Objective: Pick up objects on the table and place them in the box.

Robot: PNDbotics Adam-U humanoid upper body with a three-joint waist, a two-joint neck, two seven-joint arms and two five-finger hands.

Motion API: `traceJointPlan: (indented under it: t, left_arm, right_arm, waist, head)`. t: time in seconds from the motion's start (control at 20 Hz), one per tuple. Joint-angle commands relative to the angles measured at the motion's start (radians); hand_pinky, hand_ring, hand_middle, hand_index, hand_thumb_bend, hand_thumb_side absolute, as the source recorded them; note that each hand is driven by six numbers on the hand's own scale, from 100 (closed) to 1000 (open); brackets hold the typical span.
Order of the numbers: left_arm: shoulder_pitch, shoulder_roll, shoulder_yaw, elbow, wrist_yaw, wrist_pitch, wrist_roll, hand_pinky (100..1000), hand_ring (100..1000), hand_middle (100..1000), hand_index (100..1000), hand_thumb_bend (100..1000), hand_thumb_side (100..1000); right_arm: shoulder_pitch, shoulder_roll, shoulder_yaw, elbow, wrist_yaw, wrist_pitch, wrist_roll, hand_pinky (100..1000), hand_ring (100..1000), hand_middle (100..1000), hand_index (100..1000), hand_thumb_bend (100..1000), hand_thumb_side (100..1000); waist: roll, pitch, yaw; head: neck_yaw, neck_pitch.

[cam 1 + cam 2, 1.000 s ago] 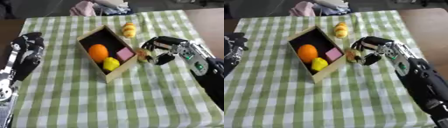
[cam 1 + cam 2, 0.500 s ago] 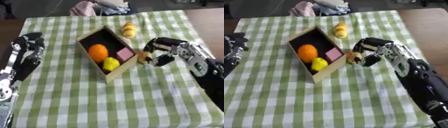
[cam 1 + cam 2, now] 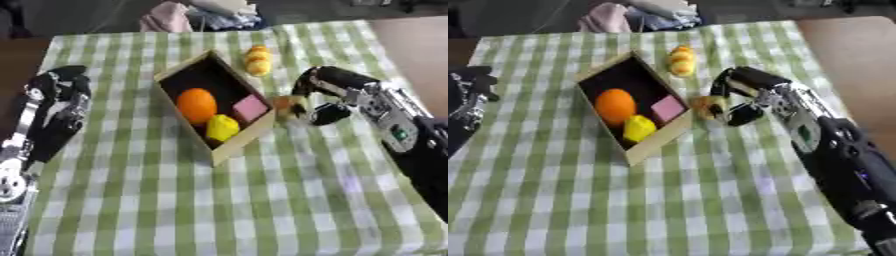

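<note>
A wooden box (image 3: 224, 148) lies at an angle on the green checked tablecloth. Inside it are an orange (image 3: 196, 104), a pink block (image 3: 250, 107) and a yellow fruit (image 3: 221, 127). My right hand (image 3: 325, 95) is just right of the box, fingers and thumb curled round a small orange-brown object (image 3: 284, 104) close to the box's right wall. A yellow and orange object (image 3: 256, 60) lies on the cloth behind the box. My left hand (image 3: 59, 102) rests open at the table's left edge, holding nothing.
The tablecloth (image 3: 227, 200) stretches bare toward the near edge. A heap of pink and pale cloth (image 3: 197, 15) lies beyond the table's far edge. Brown table top shows at the far right.
My right hand with the small orange-brown object has shifted slightly along the box's right wall. The left hand has stayed in place.
</note>
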Motion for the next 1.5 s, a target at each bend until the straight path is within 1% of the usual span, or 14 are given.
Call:
traceJointPlan:
  t: [0.05, 0.3, 0.5, 0.8, 1.15, 1.4, 1.45, 1.5]
  left_arm:
    - [-0.004, 0.01, 0.007, -0.02, 0.0, -0.005, -0.001, 731, 617, 678, 826, 100, 758]
    - [-0.007, 0.009, 0.011, -0.02, 0.002, -0.007, 0.002, 732, 617, 678, 825, 100, 756]
    - [-0.012, 0.009, 0.015, -0.02, 0.006, -0.011, 0.009, 732, 617, 677, 825, 100, 748]
    - [-0.025, 0.015, 0.032, -0.02, 0.013, -0.018, 0.039, 731, 616, 676, 823, 100, 722]
    - [-0.044, 0.027, 0.047, -0.02, 0.026, -0.028, 0.075, 730, 616, 674, 818, 100, 697]
    - [-0.055, 0.023, 0.046, -0.02, 0.036, -0.032, 0.082, 730, 616, 674, 817, 100, 695]
    - [-0.057, 0.021, 0.045, -0.02, 0.038, -0.032, 0.081, 730, 572, 674, 817, 100, 695]
    - [-0.058, 0.02, 0.044, -0.02, 0.039, -0.033, 0.08, 730, 565, 674, 817, 100, 695]
  right_arm:
    - [-0.036, -0.031, -0.018, -0.032, 0.005, -0.003, -0.035, 673, 631, 584, 336, 100, 217]
    - [-0.066, -0.041, -0.024, -0.046, 0.011, -0.003, -0.044, 689, 635, 587, 328, 100, 216]
    - [-0.11, -0.045, -0.026, -0.062, 0.021, 0.001, -0.04, 699, 638, 589, 329, 100, 214]
    - [-0.184, -0.019, -0.024, -0.06, 0.047, 0.005, -0.024, 714, 646, 595, 331, 100, 217]
    - [-0.25, 0.059, -0.017, -0.015, 0.095, -0.012, -0.001, 720, 650, 598, 333, 100, 219]
    - [-0.264, 0.136, -0.017, 0.053, 0.145, -0.022, 0.011, 717, 651, 601, 340, 100, 226]
    - [-0.262, 0.151, -0.018, 0.071, 0.157, -0.023, 0.013, 717, 652, 602, 346, 100, 229]
    - [-0.26, 0.163, -0.021, 0.087, 0.168, -0.023, 0.014, 717, 652, 602, 347, 100, 229]
  waist:
    - [-0.006, -0.02, 0.003]
    - [-0.008, -0.02, 0.008]
    - [-0.009, -0.02, 0.016]
    - [-0.008, -0.019, 0.039]
    - [-0.004, -0.015, 0.073]
    - [0.0, -0.012, 0.093]
    - [0.001, -0.011, 0.097]
    - [0.002, -0.011, 0.1]
  head:
    - [-0.001, 0.005]
    - [-0.004, 0.005]
    - [-0.009, 0.005]
    - [-0.027, 0.005]
    - [-0.055, 0.005]
    - [-0.074, 0.005]
    - [-0.076, 0.005]
    - [-0.078, 0.005]
